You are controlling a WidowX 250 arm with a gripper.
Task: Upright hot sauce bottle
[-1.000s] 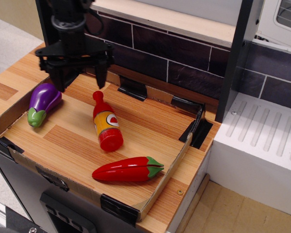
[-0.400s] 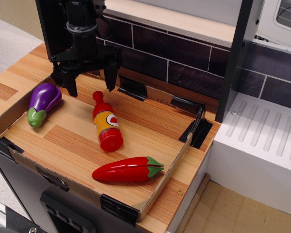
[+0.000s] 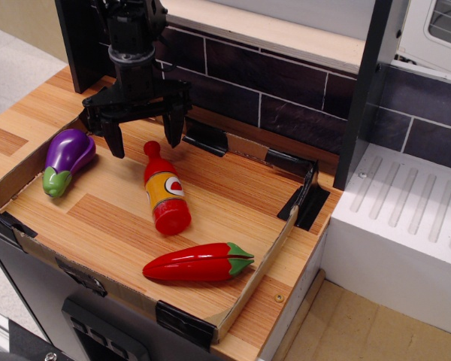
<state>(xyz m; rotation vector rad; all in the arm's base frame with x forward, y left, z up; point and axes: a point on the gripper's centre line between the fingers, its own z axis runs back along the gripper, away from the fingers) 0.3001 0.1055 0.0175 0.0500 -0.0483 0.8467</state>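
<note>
The hot sauce bottle (image 3: 165, 191) lies on its side in the middle of the wooden tray (image 3: 233, 218). Its round cap points toward the back and its wide base toward the front. The yellow-orange label with a red-and-white emblem faces up. My black gripper (image 3: 145, 141) is open and empty. It hangs just above and behind the bottle's cap, with one finger (image 3: 117, 141) to the left of the cap and the other (image 3: 174, 132) to the right.
A purple eggplant (image 3: 66, 159) lies at the tray's left edge. A long red chili pepper with a green stem (image 3: 199, 262) lies near the front edge. A dark tiled wall (image 3: 286, 90) stands behind. A white ribbed drainboard (image 3: 413, 218) is on the right.
My gripper has moved to the right and lower, from above the eggplant side to over the bottle's cap. It stays open. The bottle, eggplant and pepper have not moved.
</note>
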